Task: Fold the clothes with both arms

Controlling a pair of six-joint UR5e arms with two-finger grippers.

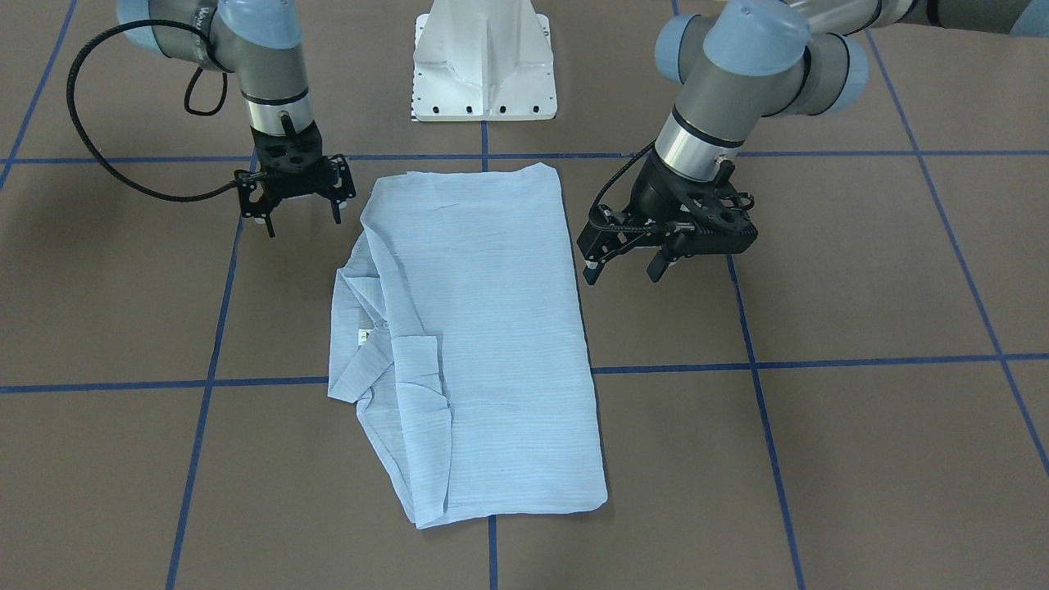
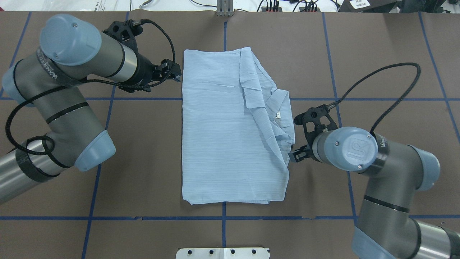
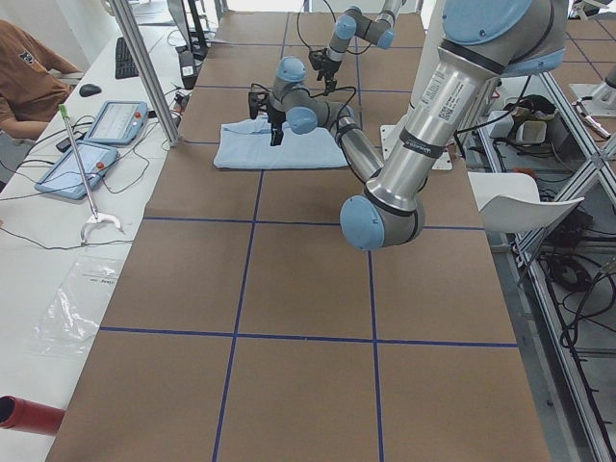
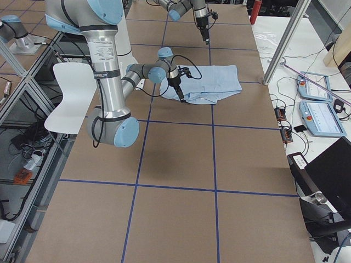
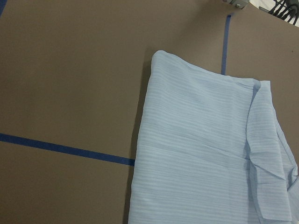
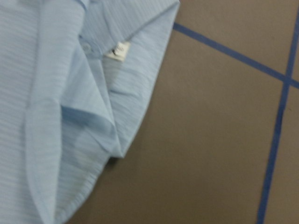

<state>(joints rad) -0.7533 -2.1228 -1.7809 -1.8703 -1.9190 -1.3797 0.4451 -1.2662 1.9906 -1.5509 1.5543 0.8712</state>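
Light-blue, finely striped thin shirt (image 1: 492, 328) lay half-folded on the brown counter (image 1: 860, 270) between the spread, empty left claw (image 1: 623, 269) and right claw (image 1: 302, 224), where grabbing one layer risked undoing its loose collar-side fold.

Seen from overhead, the left arm (image 2: 68, 118) enters at 8 o'clock, bends at its elbow and runs up toward 10 o'clock, where the wrist turns toward 3 o'clock. The left pincer (image 1: 623, 272) hangs with its jaws spread and nothing between them, fingers slanting downward. The right arm (image 2: 388, 216) enters at 5 o'clock, runs up toward 3 o'clock, and turns its wrist toward 9 o'clock. The right pincer (image 1: 303, 223) points nearly straight down, jaws likewise apart and holding nothing. The two pincers are well apart, the left at about 10 o'clock of the overhead view's middle and the right at about 3 o'clock.
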